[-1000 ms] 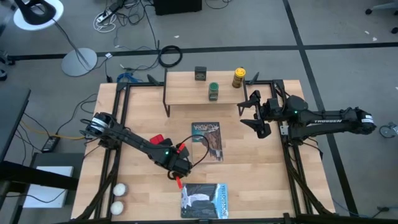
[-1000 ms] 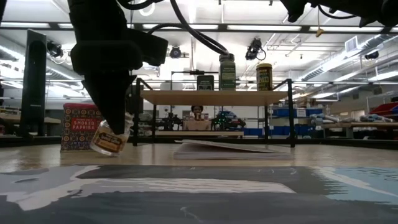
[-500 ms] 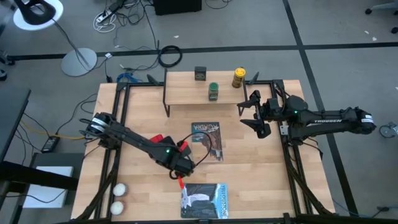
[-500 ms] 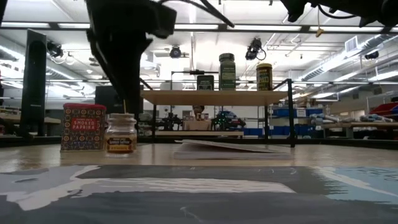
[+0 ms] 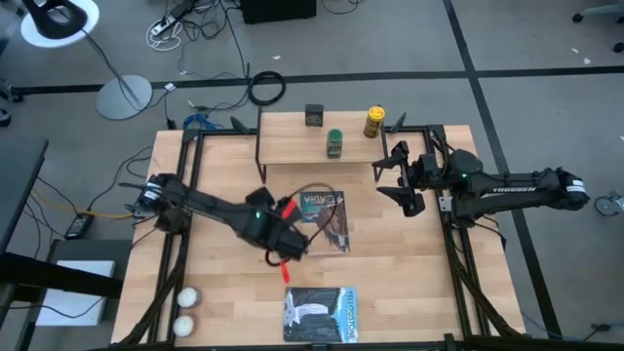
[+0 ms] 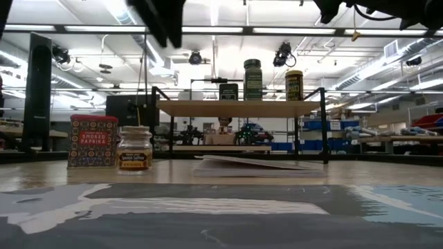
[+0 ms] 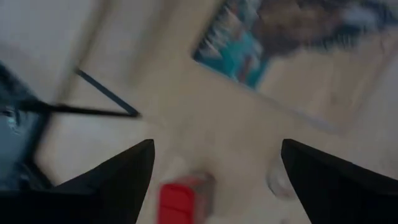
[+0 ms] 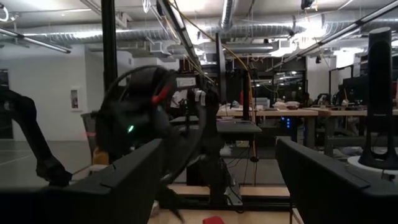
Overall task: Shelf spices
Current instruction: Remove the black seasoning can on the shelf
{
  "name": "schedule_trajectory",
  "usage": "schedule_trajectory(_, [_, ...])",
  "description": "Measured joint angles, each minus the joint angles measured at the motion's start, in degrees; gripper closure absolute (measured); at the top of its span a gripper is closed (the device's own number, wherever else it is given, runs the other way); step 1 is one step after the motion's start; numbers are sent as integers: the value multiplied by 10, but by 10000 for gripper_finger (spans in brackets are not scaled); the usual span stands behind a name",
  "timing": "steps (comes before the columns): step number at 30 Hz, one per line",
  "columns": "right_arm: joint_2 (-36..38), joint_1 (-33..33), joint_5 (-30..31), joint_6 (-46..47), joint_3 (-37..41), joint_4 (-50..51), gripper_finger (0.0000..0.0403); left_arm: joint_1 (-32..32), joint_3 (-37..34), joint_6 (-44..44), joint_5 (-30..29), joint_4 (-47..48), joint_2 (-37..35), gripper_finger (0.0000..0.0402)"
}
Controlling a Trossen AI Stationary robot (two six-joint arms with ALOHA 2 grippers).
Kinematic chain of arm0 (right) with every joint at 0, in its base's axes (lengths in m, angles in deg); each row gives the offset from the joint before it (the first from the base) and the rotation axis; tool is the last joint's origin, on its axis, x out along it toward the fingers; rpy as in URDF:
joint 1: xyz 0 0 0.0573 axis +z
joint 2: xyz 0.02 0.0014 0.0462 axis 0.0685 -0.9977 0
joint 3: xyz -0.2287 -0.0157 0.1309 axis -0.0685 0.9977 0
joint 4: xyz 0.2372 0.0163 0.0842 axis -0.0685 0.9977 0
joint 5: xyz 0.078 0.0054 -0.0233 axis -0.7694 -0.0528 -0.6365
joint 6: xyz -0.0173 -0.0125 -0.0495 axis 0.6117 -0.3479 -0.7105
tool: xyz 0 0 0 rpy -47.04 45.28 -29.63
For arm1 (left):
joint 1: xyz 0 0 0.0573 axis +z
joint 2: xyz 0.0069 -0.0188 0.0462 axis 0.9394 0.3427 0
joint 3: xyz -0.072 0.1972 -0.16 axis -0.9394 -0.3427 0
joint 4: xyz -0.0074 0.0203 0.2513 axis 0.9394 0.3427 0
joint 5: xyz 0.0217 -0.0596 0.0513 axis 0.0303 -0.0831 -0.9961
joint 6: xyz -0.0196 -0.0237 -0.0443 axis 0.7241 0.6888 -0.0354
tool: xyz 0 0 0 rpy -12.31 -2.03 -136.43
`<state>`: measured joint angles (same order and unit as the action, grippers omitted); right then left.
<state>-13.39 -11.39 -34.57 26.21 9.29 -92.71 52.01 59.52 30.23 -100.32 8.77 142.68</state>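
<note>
The pale jar (image 6: 134,148) and the red tin (image 6: 93,142), lettered "SMOKED PAPRIKA", are standing on the counter (image 5: 390,283), a small gap between them. Three spices are already sitting on the shelf (image 6: 239,108). The left gripper (image 5: 291,252) is hanging above with jaws wide and empty; the right gripper (image 5: 398,180) is waiting near the shelf, jaws apart. The jar is judged light, glassy, slippery; it is best gripped across its body.

You see a light wooden tabletop (image 5: 390,273) carrying a low light-wood shelf (image 5: 292,146) on thin black legs at its far edge. On that shelf stand a dark square tin (image 5: 314,115), a green jar (image 5: 334,142) and a yellow-lidded jar (image 5: 374,122). Directly on the tabletop lie two magazines (image 5: 327,219) (image 5: 320,314), two white balls (image 5: 185,310), a red tin (image 6: 93,141) and a tiny pale jar (image 6: 135,149) just beside it
</note>
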Motion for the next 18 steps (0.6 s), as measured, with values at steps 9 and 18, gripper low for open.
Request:
schedule_trajectory(9, [0,9,-4,-1,0,-8,84,77,135,-145,-76,37,-1,47])
schedule_trajectory(18, [0,9,-4,-5,0,-8,87,135,216,-313,-152,34,-1,47])
